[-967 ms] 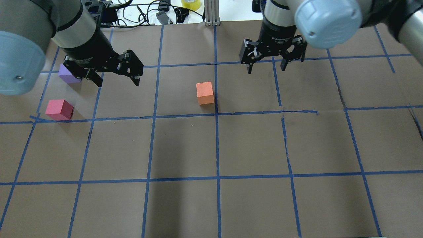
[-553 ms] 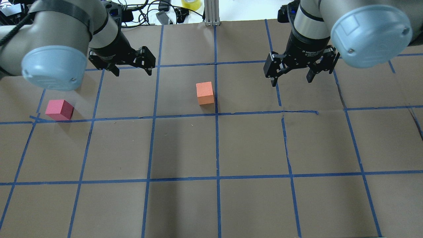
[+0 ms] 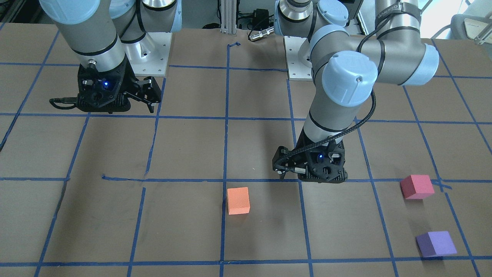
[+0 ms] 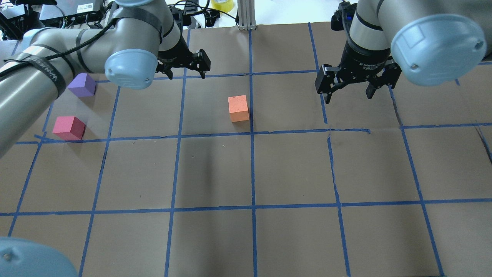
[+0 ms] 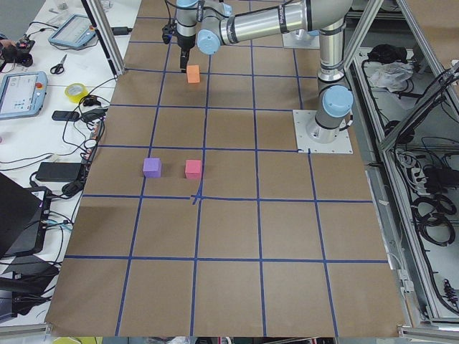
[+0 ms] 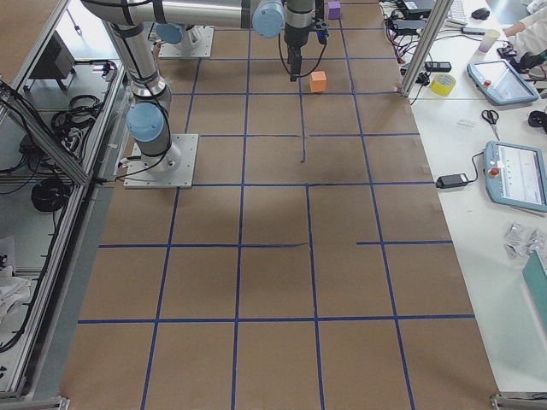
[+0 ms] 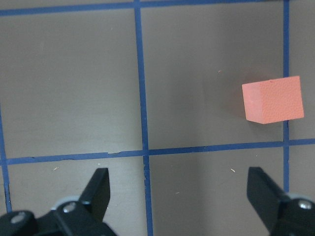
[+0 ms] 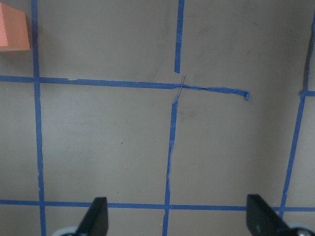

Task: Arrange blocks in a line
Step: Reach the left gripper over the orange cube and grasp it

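My left pincer (image 4: 185,70) hangs wide open and empty, with the orange block (image 4: 238,108) near it but outside the finger span, beside a tape line. The pinkish-red block (image 4: 69,127) and purple block (image 4: 82,84) sit near each other, well apart from the orange one at the table's left end. My right pincer (image 4: 349,91) is likewise spread wide and holds nothing. I judge the approach calls for centring the orange block between the left fingers, squaring them to two opposite faces, then descending and closing, since an off-centre closure could push or tip it.
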`<action>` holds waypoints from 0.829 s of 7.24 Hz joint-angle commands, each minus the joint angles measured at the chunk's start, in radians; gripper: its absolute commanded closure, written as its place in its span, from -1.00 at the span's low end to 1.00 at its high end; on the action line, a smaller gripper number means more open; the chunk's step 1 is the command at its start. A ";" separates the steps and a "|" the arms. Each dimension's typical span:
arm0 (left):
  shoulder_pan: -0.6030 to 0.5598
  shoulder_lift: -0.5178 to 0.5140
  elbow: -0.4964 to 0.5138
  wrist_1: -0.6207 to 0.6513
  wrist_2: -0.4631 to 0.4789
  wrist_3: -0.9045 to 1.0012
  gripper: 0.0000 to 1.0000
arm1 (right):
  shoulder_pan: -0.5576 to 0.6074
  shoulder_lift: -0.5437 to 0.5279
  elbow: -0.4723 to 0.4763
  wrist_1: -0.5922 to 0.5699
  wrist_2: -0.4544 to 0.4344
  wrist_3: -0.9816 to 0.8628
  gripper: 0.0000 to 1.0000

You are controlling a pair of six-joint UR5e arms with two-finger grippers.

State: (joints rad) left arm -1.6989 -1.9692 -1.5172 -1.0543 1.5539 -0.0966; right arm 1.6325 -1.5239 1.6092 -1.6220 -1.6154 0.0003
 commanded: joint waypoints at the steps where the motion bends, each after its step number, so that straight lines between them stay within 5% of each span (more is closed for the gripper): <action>1: -0.071 -0.126 0.048 0.083 0.003 -0.066 -1.00 | 0.007 -0.007 -0.005 -0.002 0.005 0.012 -1.00; 6: -0.143 -0.244 0.086 0.143 -0.014 -0.175 -1.00 | -0.005 -0.007 -0.019 -0.030 0.011 -0.009 -1.00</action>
State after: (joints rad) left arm -1.8316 -2.1946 -1.4411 -0.9291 1.5455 -0.2641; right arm 1.6250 -1.5252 1.5851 -1.6546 -1.6118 0.0053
